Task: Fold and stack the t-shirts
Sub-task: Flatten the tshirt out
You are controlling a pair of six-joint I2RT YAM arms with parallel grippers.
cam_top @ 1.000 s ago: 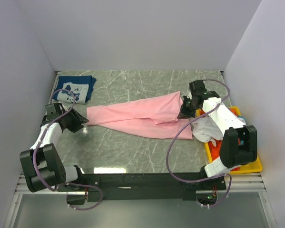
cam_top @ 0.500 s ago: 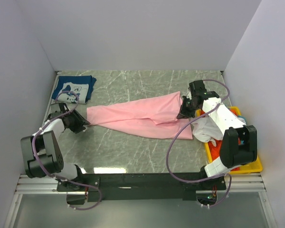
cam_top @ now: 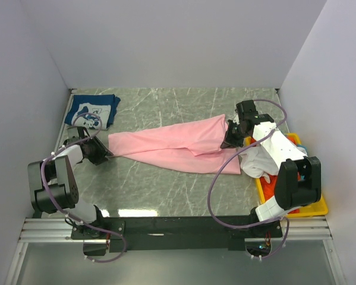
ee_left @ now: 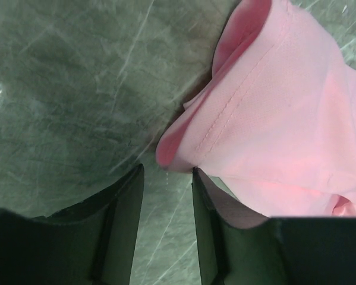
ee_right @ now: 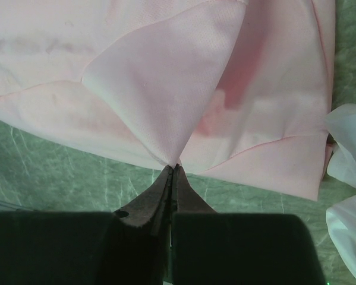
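On the bench lie one pink tee mid-bench, one navy tee far-left, one white tee right. Left gripper gapes narrowly at the pink hem, empty; right gripper pinches a pink fold tight.

The table in front of me is a flat grey-green surface, marble-patterned with pale veins. Across its middle lies a large light-pink cloth t-shirt, drawn out long from left to right. From my left wrist I see its hemmed left edge resting on the surface with one fold curled up. In the far left corner sits a navy cloth t-shirt with white print — folded, and well apart from the pink one. Along the right edge lies a shallow yellow plastic tray. A crumpled white cloth t-shirt spills from it onto the table, just beside the pink one's right end.
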